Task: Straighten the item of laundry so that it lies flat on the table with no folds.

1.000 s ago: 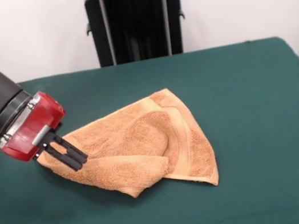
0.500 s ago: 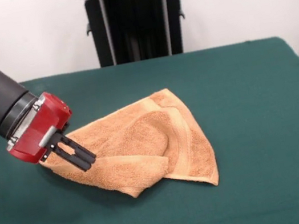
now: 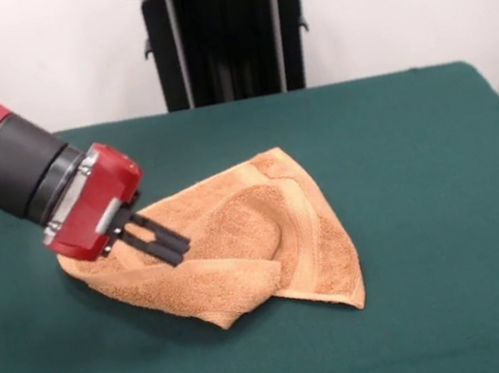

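Towel: the orange towel (image 3: 241, 246) lies crumpled near the middle of the green desk (image 3: 420, 166), a little to the left. It is folded over itself into a rough triangle, with one point far and one at the near right.
Fold: a thick rolled edge runs along the near left side, and a round bump stands in the middle. So the towel is not flat yet.
Gripper: the red and black gripper (image 3: 171, 244) comes in from the left, tilted down toward the right. The tips are over the left part of the towel, well above the cloth.
Jaws: the two black jaws are close together. They pinch no cloth and are only shut.
Key relation: most of the towel lies to the right and near side of the jaws. Its long axis runs from the left corner to the near right corner.
Next move, my judgement: it needs a hold on the upper layer, then a pull to open the fold.
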